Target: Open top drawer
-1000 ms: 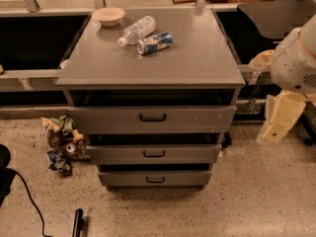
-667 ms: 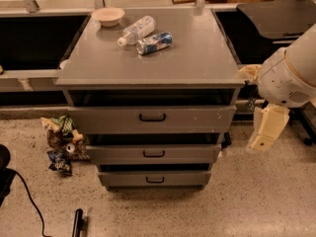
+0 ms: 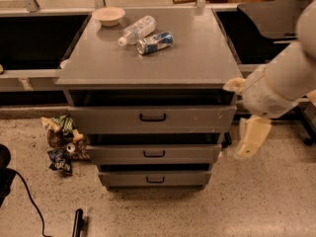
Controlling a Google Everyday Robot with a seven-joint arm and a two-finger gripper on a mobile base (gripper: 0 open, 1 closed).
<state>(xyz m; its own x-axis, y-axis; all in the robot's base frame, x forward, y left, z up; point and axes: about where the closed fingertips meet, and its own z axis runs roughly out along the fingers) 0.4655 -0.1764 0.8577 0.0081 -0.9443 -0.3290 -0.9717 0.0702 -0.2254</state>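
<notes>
The top drawer (image 3: pixel 197 119) is the widest grey front of the cabinet, just under the tabletop, with a small black centre handle (image 3: pixel 152 117). A dark gap shows above its front. Two narrower grey drawers sit below it, the middle one (image 3: pixel 187 153) and the bottom one (image 3: pixel 182 178). My gripper (image 3: pixel 250 135) hangs from the white arm (image 3: pixel 281 80) just off the cabinet's right side, level with the top drawer's front and to the right of the handle. It touches nothing.
On the cabinet top (image 3: pixel 197 58) lie a tan bowl (image 3: pixel 108 15), a clear plastic bottle (image 3: pixel 133 30) and a blue can (image 3: pixel 155 42). Crumpled snack bags (image 3: pixel 61 137) lie on the floor at the left. A black cable (image 3: pixel 27 201) and a dark tool (image 3: pixel 78 222) lie at the lower left.
The arm and gripper have moved left and down, closer to the cabinet's right side. The drawers and the things on top have not moved.
</notes>
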